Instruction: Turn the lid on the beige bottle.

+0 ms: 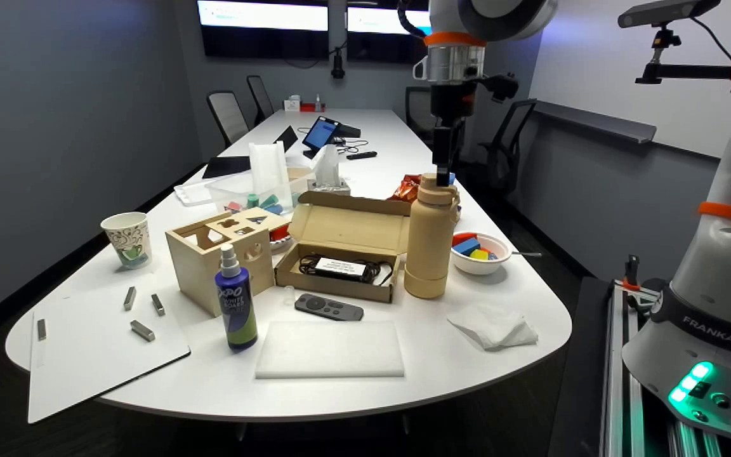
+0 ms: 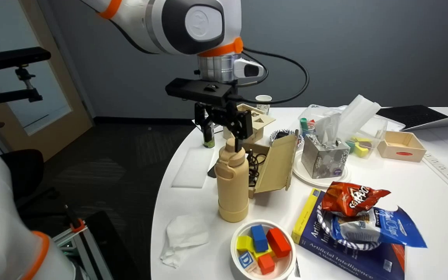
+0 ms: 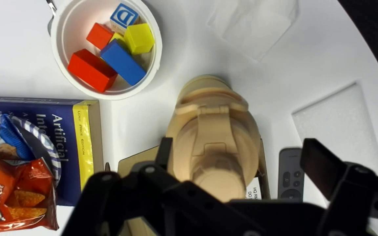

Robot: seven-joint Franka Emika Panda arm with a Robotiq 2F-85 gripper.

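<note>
The beige bottle (image 1: 426,254) stands upright on the table, and it also shows in an exterior view (image 2: 233,190) and the wrist view (image 3: 205,83). Its lid (image 2: 230,157) is the same beige, with a raised round spout cap and a flip strap; it also shows in an exterior view (image 1: 429,183) and the wrist view (image 3: 215,131). My black gripper (image 3: 241,159) points down over the lid, open and empty. In the wrist view one finger lies close by the lid's left side; the other is apart on the right, with a gap. The gripper also shows in an exterior view (image 2: 224,134).
An open cardboard box (image 1: 334,285) with a cable adapter stands right beside the bottle. A white bowl of blocks (image 2: 233,249), a book (image 2: 309,225) with snack bags, a napkin (image 1: 492,327), a remote (image 1: 329,307) and a blue spray bottle (image 1: 237,304) lie around.
</note>
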